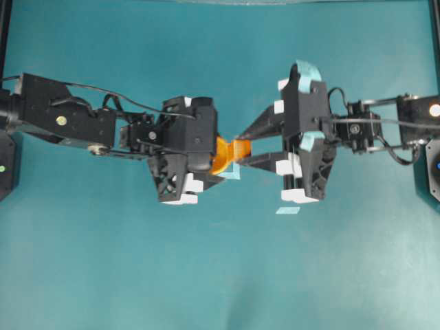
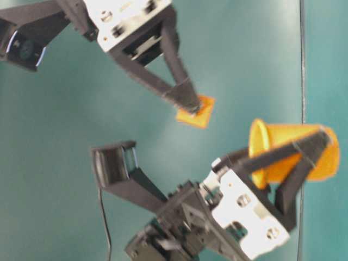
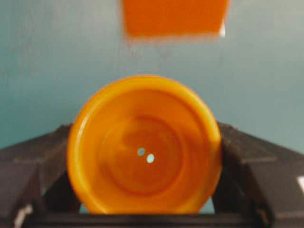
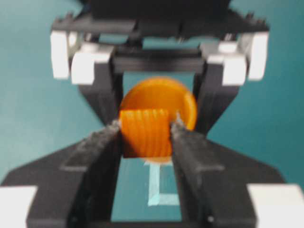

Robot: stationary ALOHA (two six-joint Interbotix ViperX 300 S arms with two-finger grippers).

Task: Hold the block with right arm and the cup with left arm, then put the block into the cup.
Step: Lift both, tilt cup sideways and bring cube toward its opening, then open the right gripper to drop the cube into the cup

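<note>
Left gripper point(image 3: 142, 209) clamps the cup point(image 3: 144, 145) tipped sideways, mouth facing the block point(image 4: 145, 133) pinched in the right gripper point(image 4: 145, 130), probably just short of the rim.

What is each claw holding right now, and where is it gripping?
Right claw pinches the block by two opposite sides. Left claw clamps the cup around its wall.
</note>
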